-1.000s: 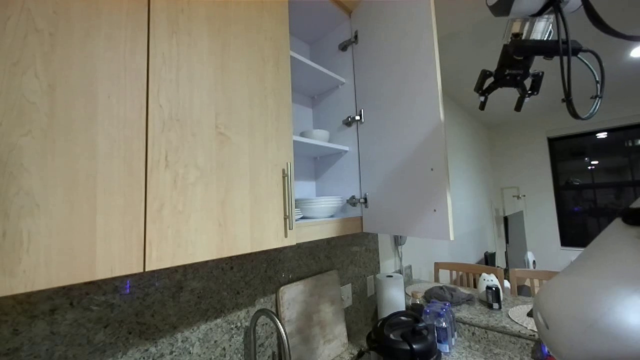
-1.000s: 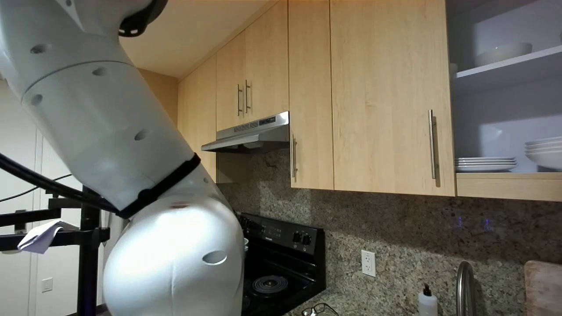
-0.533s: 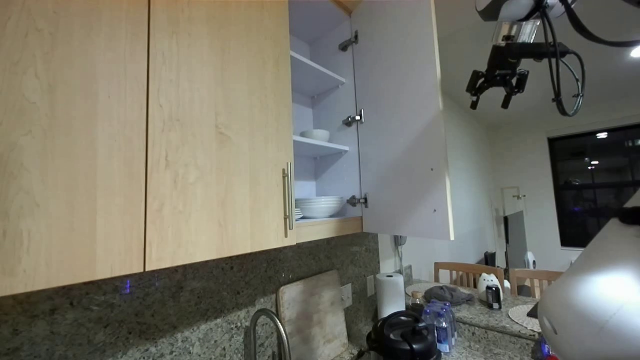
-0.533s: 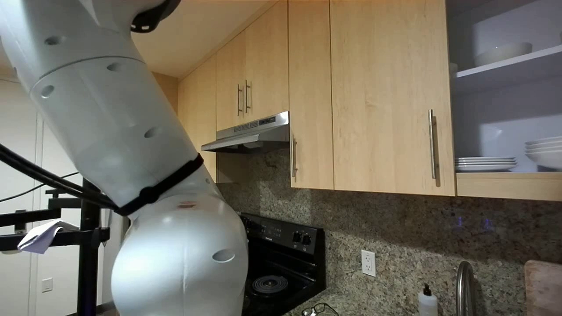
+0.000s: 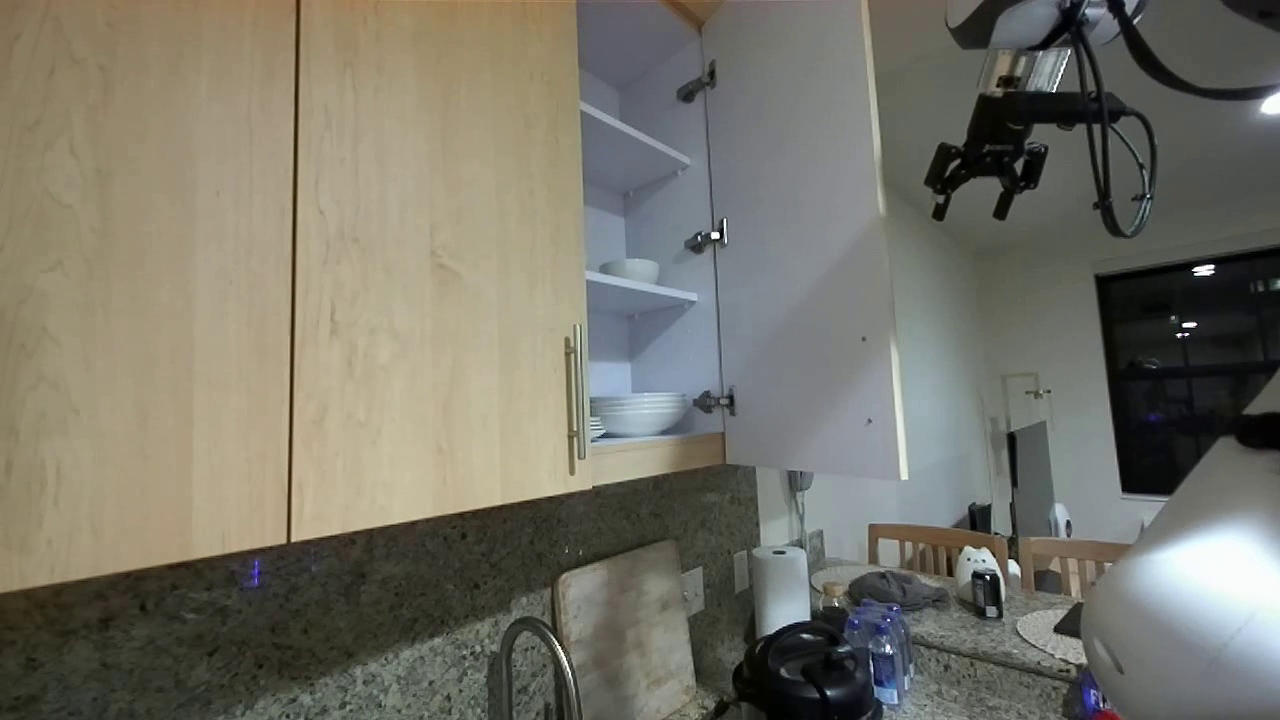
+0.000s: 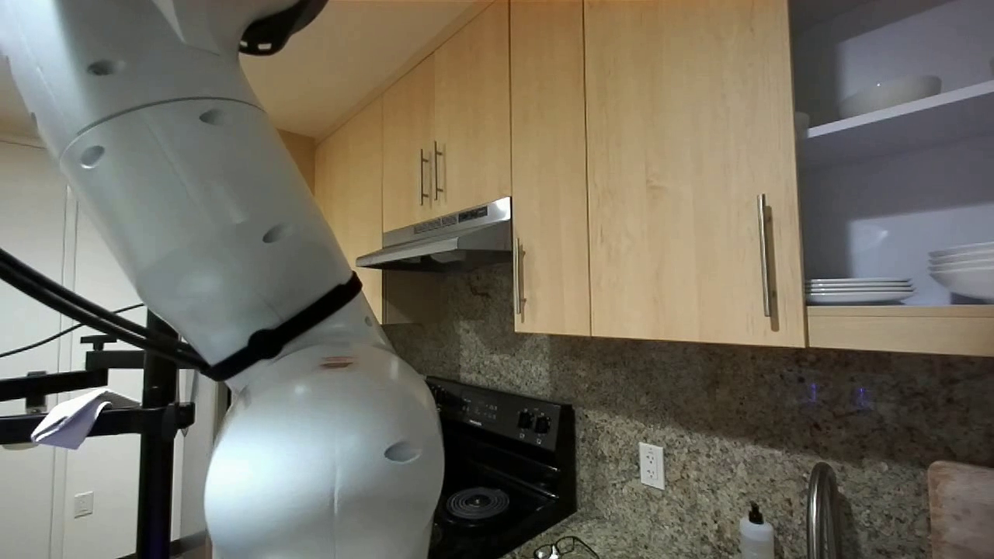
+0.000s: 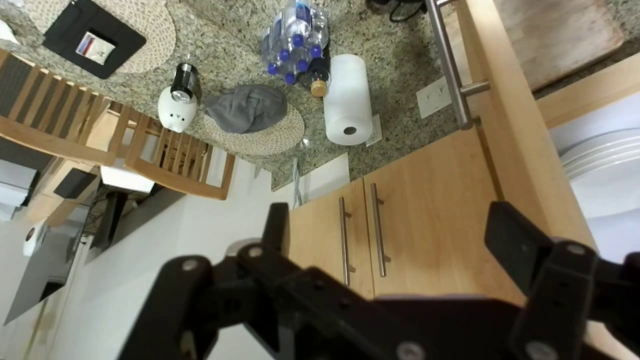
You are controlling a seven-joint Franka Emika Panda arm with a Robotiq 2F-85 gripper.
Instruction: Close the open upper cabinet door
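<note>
The upper cabinet door stands wide open in an exterior view, its white inner face and metal hinges showing. In the wrist view, its light-wood edge runs down the right side, with its metal bar handle at upper right. My gripper hangs to the right of the door's free edge in that exterior view, apart from it. In the wrist view, the gripper's fingers are spread wide with nothing between them. The door and gripper are out of view in an exterior view where the arm fills the left.
A closed light-wood door adjoins the opening. Bowls and plates sit inside. Two closed doors with bar handles show beyond the fingers. Below are a paper towel roll, bottles and a black pot.
My gripper has moved a little left in an exterior view, closer to the open door's free edge, and stays open. The arm has shifted slightly right in an exterior view. The door has not moved.
</note>
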